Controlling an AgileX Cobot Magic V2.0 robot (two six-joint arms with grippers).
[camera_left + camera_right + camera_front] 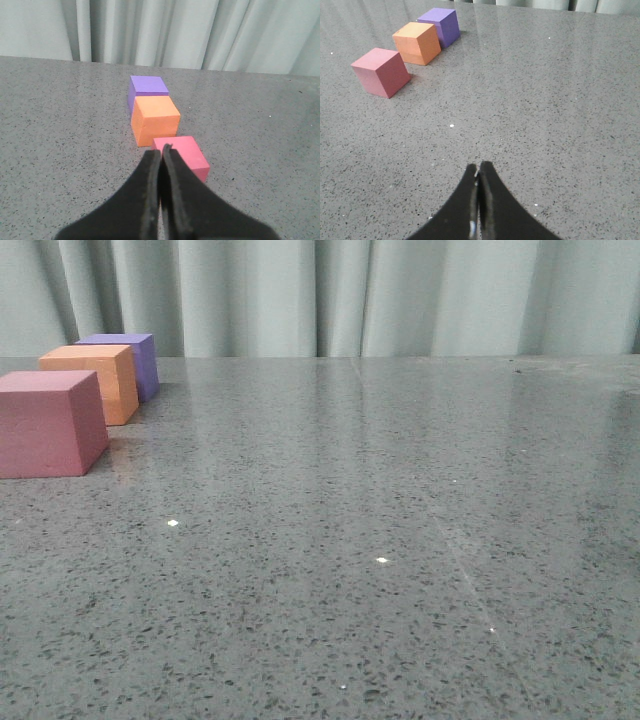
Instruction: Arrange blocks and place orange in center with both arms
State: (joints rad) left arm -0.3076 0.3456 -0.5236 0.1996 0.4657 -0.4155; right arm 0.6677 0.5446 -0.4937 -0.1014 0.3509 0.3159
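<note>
Blocks stand in a row at about ten o'clock on the grey speckled table [400,540] in the front view: pink-red cube [50,423] nearest, orange cube [92,380] in the middle, purple cube [125,360] farthest, close to the pale curtain [350,295]. That view cuts the pink-red cube at its left edge, and it shows neither arm.

The wrist views supply the arms. In the left wrist view the left gripper [161,149] has its dark fingers pressed together with nothing between them, and its tips overlap the near corner of the pink-red cube [185,152], so that corner is hidden; whether the tips touch the cube cannot be told. Beyond it along the same line sit the orange cube [155,120] and the purple cube [146,89], the orange one covering the lower part of the purple one.

In the right wrist view the right gripper [478,172] is also closed on nothing, over bare table, well apart from the row. From here the three cubes show separately: pink-red cube [381,72], orange cube [417,43], purple cube [441,26]. No clear strip of table shows between pink-red and orange, and orange and purple look touching or nearly so; the gap is too small to judge.
</note>
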